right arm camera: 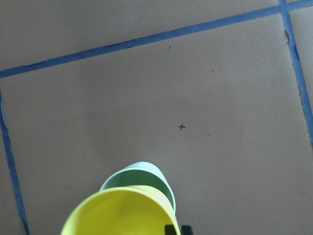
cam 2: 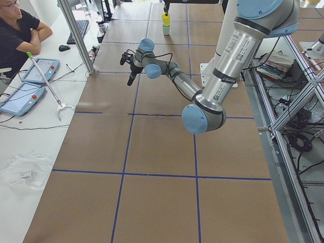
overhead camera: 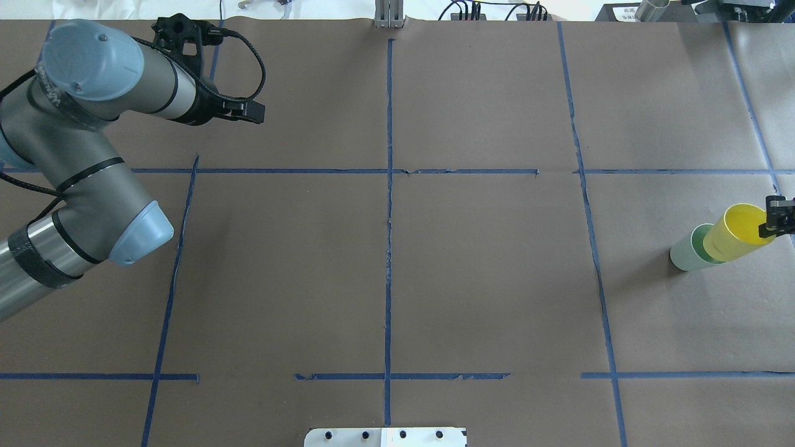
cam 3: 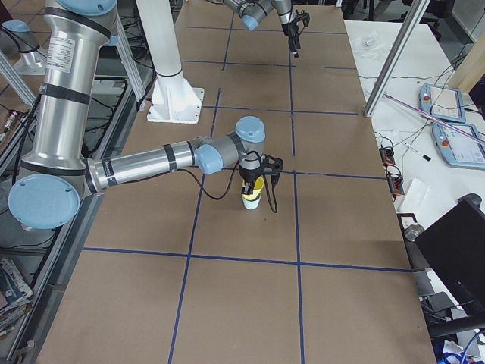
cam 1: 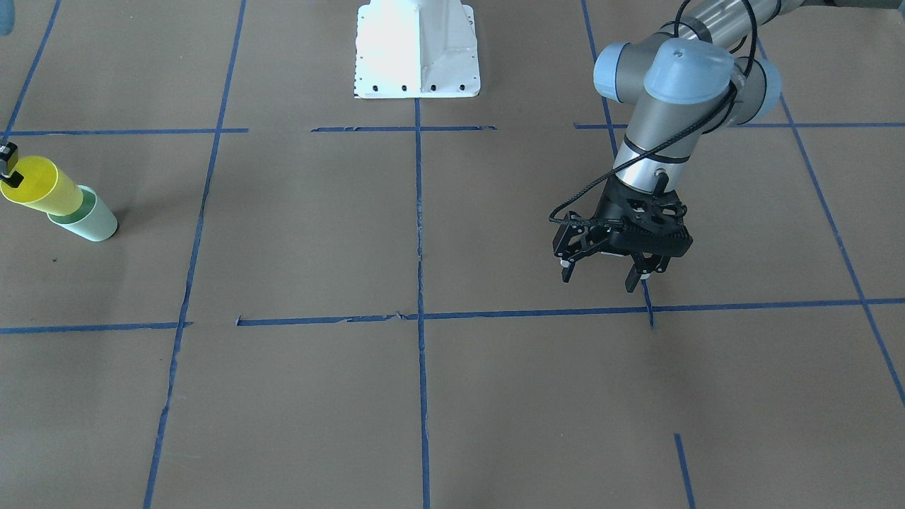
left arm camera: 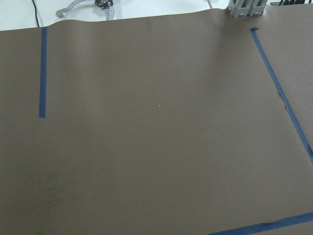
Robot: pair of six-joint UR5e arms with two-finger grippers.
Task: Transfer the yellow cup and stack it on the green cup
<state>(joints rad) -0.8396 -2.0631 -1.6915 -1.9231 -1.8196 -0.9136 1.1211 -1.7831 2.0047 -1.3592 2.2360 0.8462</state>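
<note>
The yellow cup (cam 1: 42, 187) stands with its lower part inside the mouth of the pale green cup (cam 1: 92, 219), which rests on the table at the far right end (overhead camera: 686, 251). My right gripper (overhead camera: 779, 218) is at the yellow cup's (overhead camera: 739, 233) rim and looks shut on it, one finger inside. In the right wrist view the yellow cup (right arm camera: 122, 213) fills the bottom edge above the green cup (right arm camera: 146, 174). My left gripper (cam 1: 604, 274) is open and empty, hovering low over the table far from both cups.
The table is brown paper with a blue tape grid (cam 1: 419, 314). The white robot base (cam 1: 417, 49) stands at the middle of the robot's side. An operator (cam 2: 17, 30) sits at a side desk with tablets. A metal post (cam 2: 76, 35) stands at that table edge.
</note>
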